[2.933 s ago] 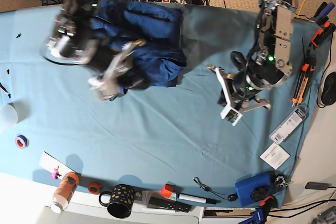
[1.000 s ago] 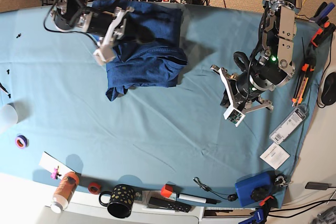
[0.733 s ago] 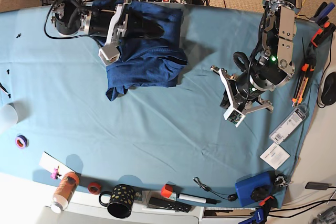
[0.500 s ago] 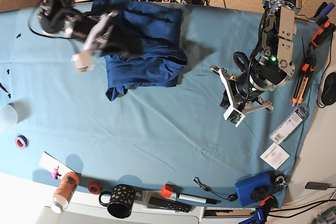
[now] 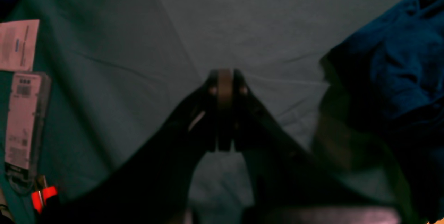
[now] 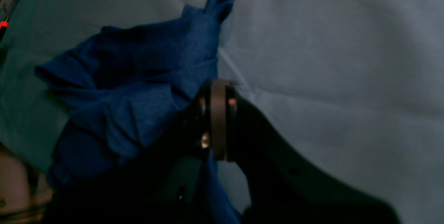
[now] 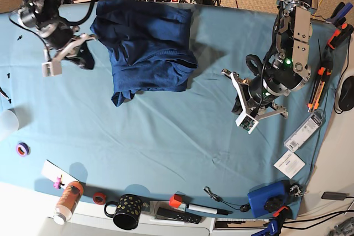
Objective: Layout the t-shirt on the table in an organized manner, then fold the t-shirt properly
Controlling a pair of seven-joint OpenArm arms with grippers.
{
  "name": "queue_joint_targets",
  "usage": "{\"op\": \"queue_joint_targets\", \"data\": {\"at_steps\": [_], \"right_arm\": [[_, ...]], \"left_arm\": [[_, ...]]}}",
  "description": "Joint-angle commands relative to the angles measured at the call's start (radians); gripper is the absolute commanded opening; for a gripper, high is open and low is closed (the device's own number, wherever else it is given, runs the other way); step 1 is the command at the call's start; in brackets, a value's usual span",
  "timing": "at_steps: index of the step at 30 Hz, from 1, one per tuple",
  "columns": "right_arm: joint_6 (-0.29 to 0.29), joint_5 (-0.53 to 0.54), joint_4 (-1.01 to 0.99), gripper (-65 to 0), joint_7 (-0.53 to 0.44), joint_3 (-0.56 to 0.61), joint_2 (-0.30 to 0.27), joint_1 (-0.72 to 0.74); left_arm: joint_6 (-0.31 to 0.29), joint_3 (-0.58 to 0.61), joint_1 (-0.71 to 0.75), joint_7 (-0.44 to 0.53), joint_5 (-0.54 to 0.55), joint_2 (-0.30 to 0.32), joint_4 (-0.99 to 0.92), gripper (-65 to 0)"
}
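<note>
shirt: t-shirt (image 7: pixel 148 48) sits bunched at the far side of the worktop (image 7: pixel 166 136), left of centre. Roughly a rectangle, long axis running far-to-near, 1 loose corner trailing at the near-left. Not laid out yet.
right arm: right gripper (image 7: pixel 71 53) is at the far-left, just left of the shirt. Wrist view shows jaws pressed together with the dark blue cloth below and behind them, so I read it as empty, not pinching the shirt.
left arm: left gripper (image 7: pixel 253 109) hovers over bare cloth, well apart from the shirt, on its right. Jaws closed, tips (image 5: pixel 224 88) meeting, nothing between them.
key relation: shirt lies right of the right-arm jaws and left of the left-arm jaws. Right arm is much nearer. My call: spreading needs the left edge drawn further left while the other arm crosses to take the right edge.
material: heathered navy knit, soft, heavy wrinkles and stacked folds, no print. Should drape and slip, not hold shape.
worktop surface: smooth teal cover with faint creases. It may ruck if the jaws drag low.
clutter: mug (image 7: pixel 126 211), bottle (image 7: pixel 67 200) and tape rolls along the near edge, clear of the working zone.
</note>
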State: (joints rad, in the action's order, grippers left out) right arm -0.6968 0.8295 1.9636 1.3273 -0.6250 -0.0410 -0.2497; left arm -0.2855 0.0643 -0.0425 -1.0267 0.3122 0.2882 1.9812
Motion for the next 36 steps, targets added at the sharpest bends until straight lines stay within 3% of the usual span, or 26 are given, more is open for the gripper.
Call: {"op": "queue_joint_targets", "data": {"at_steps": [1, 8, 12, 16, 20, 29, 36], "right_arm": [[-0.001, 0.010, 0.003, -65.0, -0.030, 0.026, -0.009, 0.015], [-0.001, -0.158, -0.077, -65.0, -0.087, 0.215, -0.009, 0.020], [-0.001, -0.154, -0.107, -65.0, -0.054, 0.261, -0.009, 0.016], [-0.001, -0.037, -0.107, -65.0, 0.069, 0.287, -0.009, 0.013], [-0.001, 0.055, -0.107, -65.0, 0.069, 0.297, -0.009, -0.006], [-0.001, 0.091, -0.104, -65.0, 0.069, 0.297, -0.009, -0.022], [-0.001, 0.276, -0.104, -65.0, 0.069, 0.297, -0.009, -0.022]], "left_arm": [[0.000, -0.004, -0.015, 0.025, 0.006, 0.003, 0.014, -65.0], [0.000, -0.004, -0.015, 0.024, 0.006, 0.003, 0.014, -65.0], [0.000, -0.004, -0.015, 0.025, 0.006, 0.003, 0.014, -65.0], [0.000, -0.004, -0.015, 0.025, 0.005, 0.003, 0.013, -65.0], [0.000, -0.004, -0.015, 0.025, 0.002, 0.003, 0.013, -65.0], [0.000, -0.004, -0.015, 0.026, 0.003, 0.003, 0.013, -65.0], [0.000, -0.004, -0.015, 0.033, 0.003, 0.003, 0.013, -65.0]]}}
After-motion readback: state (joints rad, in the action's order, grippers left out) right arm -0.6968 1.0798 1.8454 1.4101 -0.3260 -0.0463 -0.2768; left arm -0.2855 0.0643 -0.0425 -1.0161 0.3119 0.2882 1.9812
